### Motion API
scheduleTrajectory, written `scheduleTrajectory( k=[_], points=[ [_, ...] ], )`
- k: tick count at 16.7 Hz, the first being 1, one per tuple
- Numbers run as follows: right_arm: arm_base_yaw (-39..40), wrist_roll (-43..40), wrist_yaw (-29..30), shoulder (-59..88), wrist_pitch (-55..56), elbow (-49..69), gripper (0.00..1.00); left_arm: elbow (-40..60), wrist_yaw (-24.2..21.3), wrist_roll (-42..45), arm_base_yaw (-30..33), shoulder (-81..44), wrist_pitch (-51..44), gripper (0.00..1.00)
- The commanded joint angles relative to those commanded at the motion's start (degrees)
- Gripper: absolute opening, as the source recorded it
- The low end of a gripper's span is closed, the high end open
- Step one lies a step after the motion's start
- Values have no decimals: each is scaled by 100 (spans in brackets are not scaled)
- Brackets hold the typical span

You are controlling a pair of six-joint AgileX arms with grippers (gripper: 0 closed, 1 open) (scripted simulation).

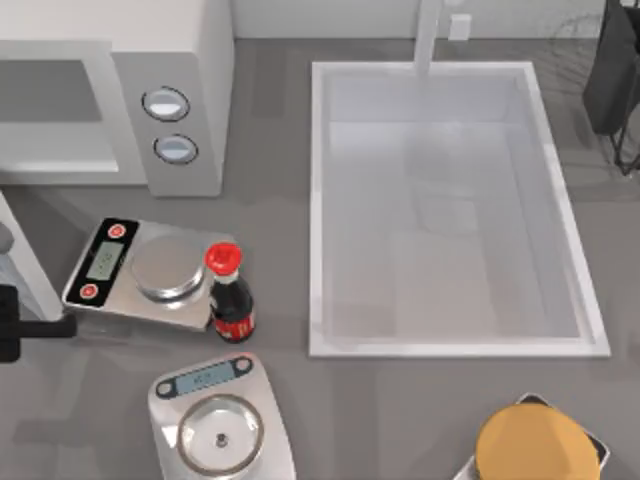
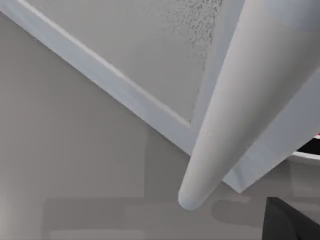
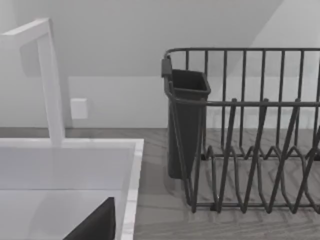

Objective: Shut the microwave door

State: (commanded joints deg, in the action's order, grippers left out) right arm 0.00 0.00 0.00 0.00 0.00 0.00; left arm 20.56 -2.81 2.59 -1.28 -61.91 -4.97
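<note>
Scales sit at the near edge of the grey bench, a steel one with a round glass plate. At the near right corner is a round orange thing on a white tray.

A bit farther back, on the left, is a second flat steel scale with two red buttons. A dark sauce bottle with a red cap stands just beside it, touching its right edge.

At the far left edge of the top view a dark piece of my left arm pokes in. Right by it stands a thin white panel, which looks like the open microwave door seen edge-on. The left wrist view looks up close at a long white bar and a white framed panel. A dark corner of the left hand shows there, but I cannot tell if its fingers are apart or together.

The big white sink fills the middle and right of the bench.

The microwave is at the far left. Its grey inside is open to see, and two round dials sit on its right panel.

At the far right stands a black dish rack with a dark cup holder. The white tap rises behind the sink. A dark bit of the right hand shows in the right wrist view, and I cannot tell how its fingers stand.
</note>
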Motion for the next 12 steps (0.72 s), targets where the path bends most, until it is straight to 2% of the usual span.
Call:
scheduleTrajectory(
  k=[4,12],
  points=[
    [0,0,0,0,0,0,100,-113,486,-516,598,215,16,0],
    [0,0,0,0,0,0,100,189,456,-502,570,-230,207,0]
  ],
)
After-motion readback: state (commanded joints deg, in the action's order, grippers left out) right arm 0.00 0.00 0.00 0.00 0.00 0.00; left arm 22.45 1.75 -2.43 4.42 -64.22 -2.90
